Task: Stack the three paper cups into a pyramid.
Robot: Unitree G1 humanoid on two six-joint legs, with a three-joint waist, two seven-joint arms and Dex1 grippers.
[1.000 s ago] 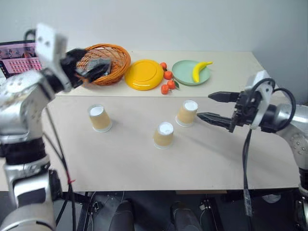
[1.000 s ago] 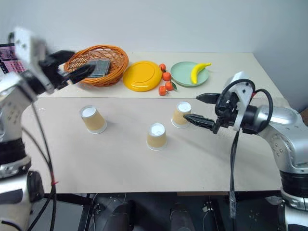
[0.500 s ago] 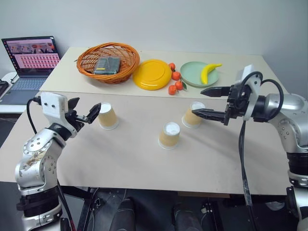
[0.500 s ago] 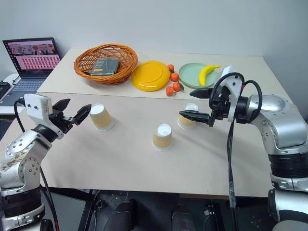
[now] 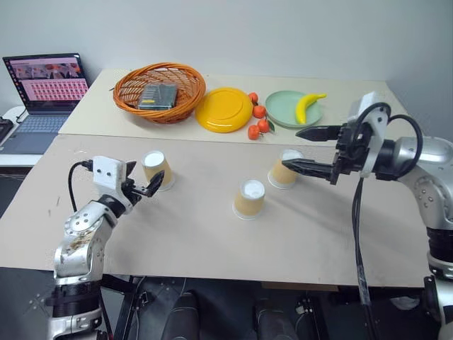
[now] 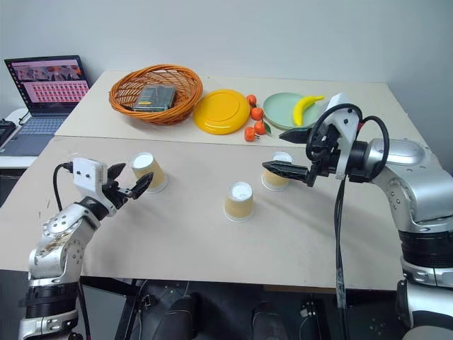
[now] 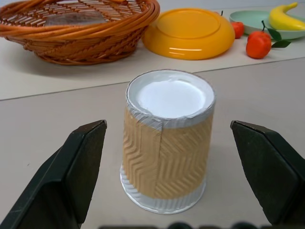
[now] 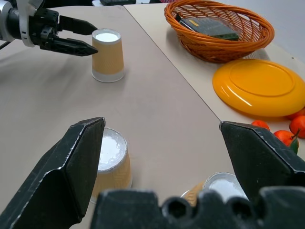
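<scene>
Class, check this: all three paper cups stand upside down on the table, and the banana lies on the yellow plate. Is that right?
Not quite. The three paper cups stand upside down, but the banana lies on the green plate, not the yellow plate. The left eye view shows it.

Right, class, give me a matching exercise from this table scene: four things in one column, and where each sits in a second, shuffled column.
Things:
1. banana
2. dark flat box
3. left tool
4. right tool

Places:
A. in the wicker basket
B. beside the right paper cup
C. on the green plate
D. at the left paper cup

Pairs: 1-C, 2-A, 3-D, 4-B
</scene>
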